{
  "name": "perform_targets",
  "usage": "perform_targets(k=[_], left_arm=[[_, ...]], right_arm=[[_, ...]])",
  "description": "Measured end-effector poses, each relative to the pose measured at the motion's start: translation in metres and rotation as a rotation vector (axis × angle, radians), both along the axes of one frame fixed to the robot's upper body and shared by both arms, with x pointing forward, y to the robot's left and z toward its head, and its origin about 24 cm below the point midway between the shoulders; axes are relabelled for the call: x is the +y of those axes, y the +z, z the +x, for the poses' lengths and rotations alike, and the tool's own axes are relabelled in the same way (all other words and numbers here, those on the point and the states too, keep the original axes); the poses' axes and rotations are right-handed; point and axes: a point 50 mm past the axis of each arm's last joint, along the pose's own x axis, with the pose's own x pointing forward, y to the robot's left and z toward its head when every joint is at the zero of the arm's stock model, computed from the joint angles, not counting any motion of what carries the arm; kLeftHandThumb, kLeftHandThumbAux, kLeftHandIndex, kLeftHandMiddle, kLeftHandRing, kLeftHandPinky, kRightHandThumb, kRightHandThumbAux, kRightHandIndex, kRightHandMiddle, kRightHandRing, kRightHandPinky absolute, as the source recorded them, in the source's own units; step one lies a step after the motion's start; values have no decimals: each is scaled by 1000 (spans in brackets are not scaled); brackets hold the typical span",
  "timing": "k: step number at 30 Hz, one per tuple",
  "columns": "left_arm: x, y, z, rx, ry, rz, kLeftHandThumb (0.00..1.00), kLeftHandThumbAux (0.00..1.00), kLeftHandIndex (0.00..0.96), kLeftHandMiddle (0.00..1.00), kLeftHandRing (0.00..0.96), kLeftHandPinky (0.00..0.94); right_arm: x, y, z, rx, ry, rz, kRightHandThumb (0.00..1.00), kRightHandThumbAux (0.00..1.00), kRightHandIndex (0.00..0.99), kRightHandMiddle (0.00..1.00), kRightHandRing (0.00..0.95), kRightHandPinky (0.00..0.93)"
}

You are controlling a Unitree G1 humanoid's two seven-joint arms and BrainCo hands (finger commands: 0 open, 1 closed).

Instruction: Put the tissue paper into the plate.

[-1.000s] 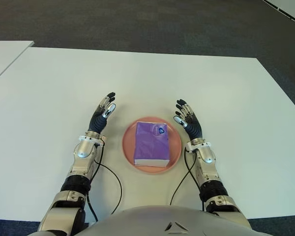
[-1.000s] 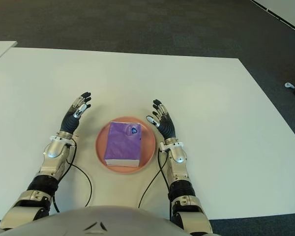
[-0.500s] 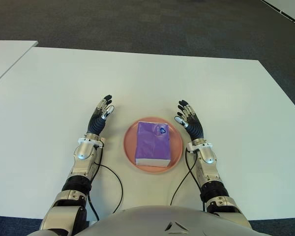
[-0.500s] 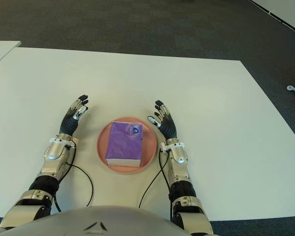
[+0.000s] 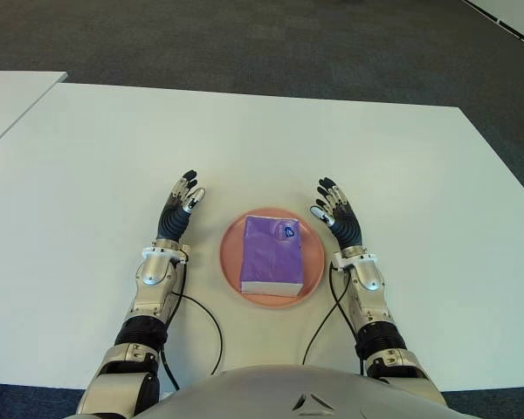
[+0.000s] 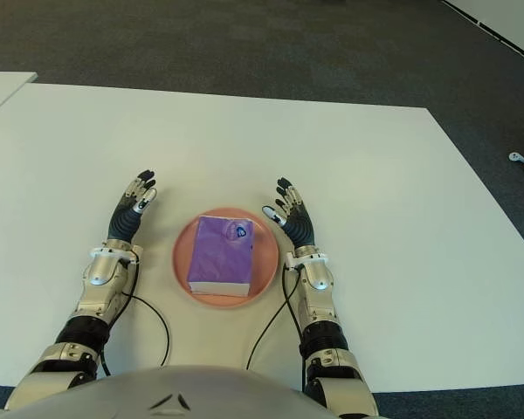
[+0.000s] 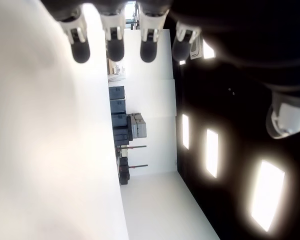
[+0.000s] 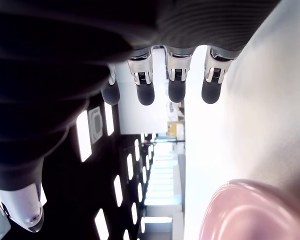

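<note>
My two head cameras look forward and down from above my chest onto the wide white table (image 5: 349,148), set slightly apart, so both share the round pink plate (image 5: 230,257) with both my forearms beside it. My left wrist camera sits close behind my straight black-tipped fingers (image 7: 80,50), looking along them over the table toward the room. My right wrist camera does likewise, catching the plate's edge.

My left hand (image 5: 176,212) and right hand (image 5: 336,213) are black, ribbed like rubber, with white tips on the thumbs. Silver metal joints sit behind each dark fingertip (image 8: 176,91). My wrists carry white cuffs, my forearms silver shells with black bands. A thin black cable loops from each wrist. My torso (image 5: 301,393) is smooth grey.
</note>
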Motion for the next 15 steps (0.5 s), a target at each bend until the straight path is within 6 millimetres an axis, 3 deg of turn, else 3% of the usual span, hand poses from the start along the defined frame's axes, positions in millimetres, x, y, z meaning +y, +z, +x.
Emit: perform_targets(k=[15], left_arm=[[-4, 0, -3, 18, 20, -6, 0, 390, 0, 0, 0, 0]], right_arm=[[-2, 0, 0, -3, -56, 21, 0, 652, 0, 0, 0, 0]])
